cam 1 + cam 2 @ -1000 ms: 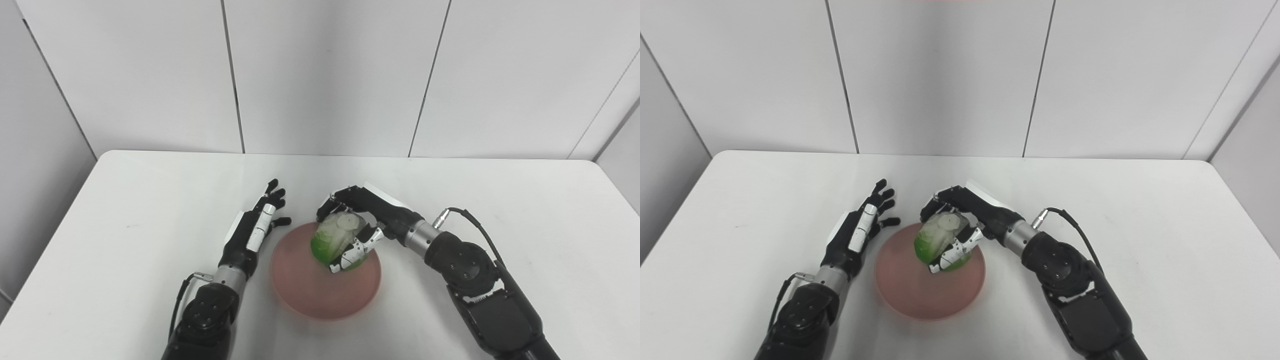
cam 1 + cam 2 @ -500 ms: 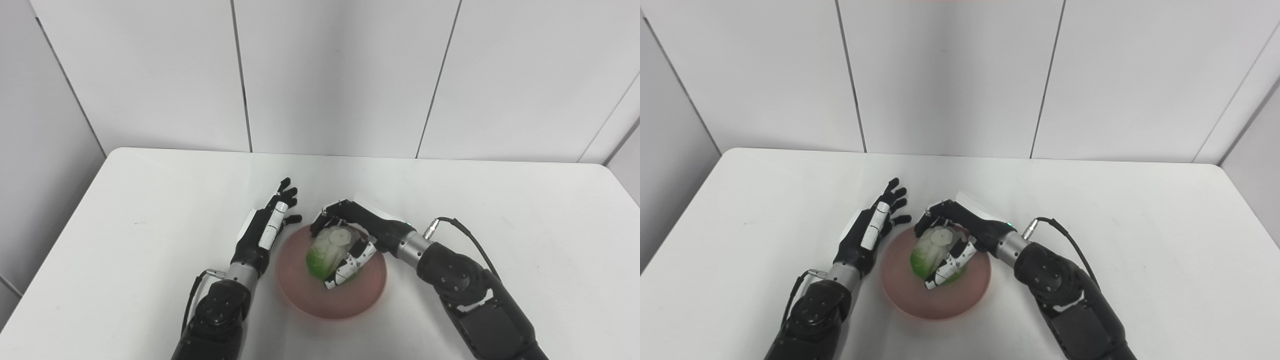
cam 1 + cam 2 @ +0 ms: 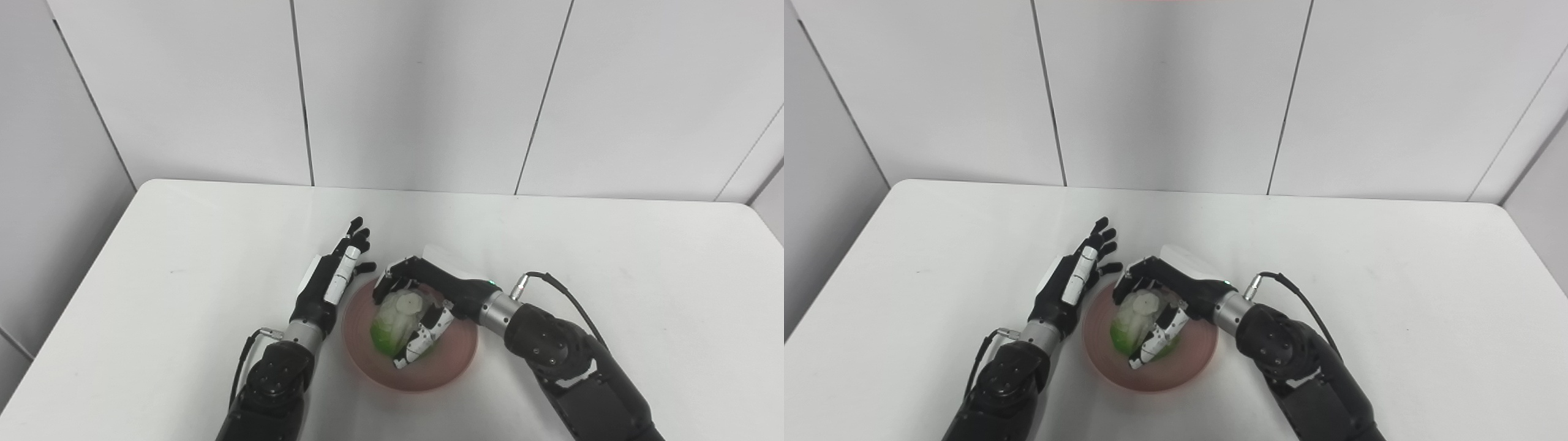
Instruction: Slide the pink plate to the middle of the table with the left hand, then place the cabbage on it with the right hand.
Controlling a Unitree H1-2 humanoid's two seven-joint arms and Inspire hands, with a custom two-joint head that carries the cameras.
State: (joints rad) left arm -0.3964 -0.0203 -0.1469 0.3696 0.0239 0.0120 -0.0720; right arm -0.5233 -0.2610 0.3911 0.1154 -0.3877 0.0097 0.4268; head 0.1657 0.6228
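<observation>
One round pink plate (image 3: 450, 367) sits near the middle of the smooth white table (image 3: 643, 263), with bare surface all round. At its 9 o'clock the left hand (image 3: 334, 278) lies flat, fingers spread, holding nothing. The right hand (image 3: 422, 306) clasps the one green-and-white cabbage (image 3: 392, 315) over the plate. Grey wall panels (image 3: 416, 92) stand behind.

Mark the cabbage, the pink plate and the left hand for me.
cabbage (image 3: 392, 315): left eye view, pale upper leaves.
pink plate (image 3: 456, 361): left eye view, bare right rim.
left hand (image 3: 1072, 288): right eye view, back of the hand.
</observation>
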